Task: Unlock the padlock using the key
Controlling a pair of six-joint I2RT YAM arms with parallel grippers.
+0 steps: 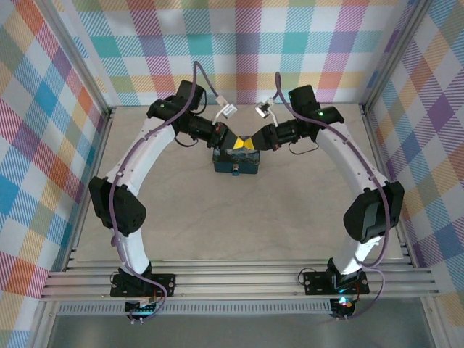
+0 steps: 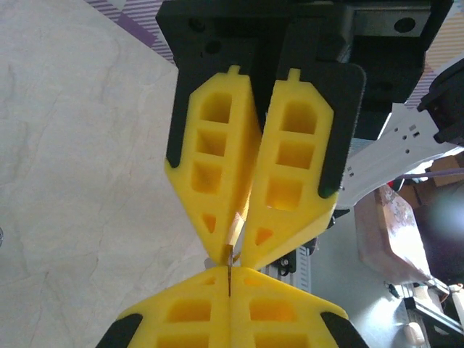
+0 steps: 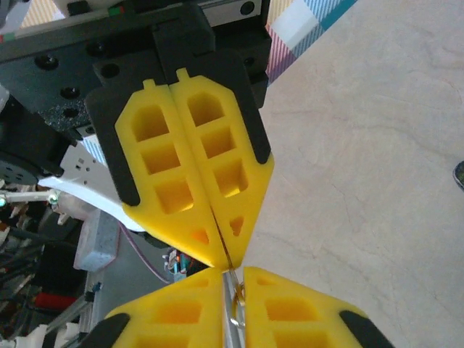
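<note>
Left gripper (image 2: 229, 270) fingers pressed flat together, thin sliver of the key (image 2: 233, 232) pinched at the tips. Right gripper (image 3: 233, 271) meets it tip to tip and is still closing on the key, metal showing in its gap. Top view: both tips sit over a blue block (image 1: 235, 165), far-middle of the table (image 1: 290, 217). Padlock: can't make it out.

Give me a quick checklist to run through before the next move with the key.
1. Left pincer shut on the key: ok.
2. Right pincer shut on the same key: not yet, thin metal shows between its fingers.
3. Pincers meeting tip to tip at the blue block: ok.
4. One pincer let go so the key can travel: not ok, the left grips and the right is closing.
5. Blue block ready to take the key: cannot tell, the pincers cover part of it.
</note>
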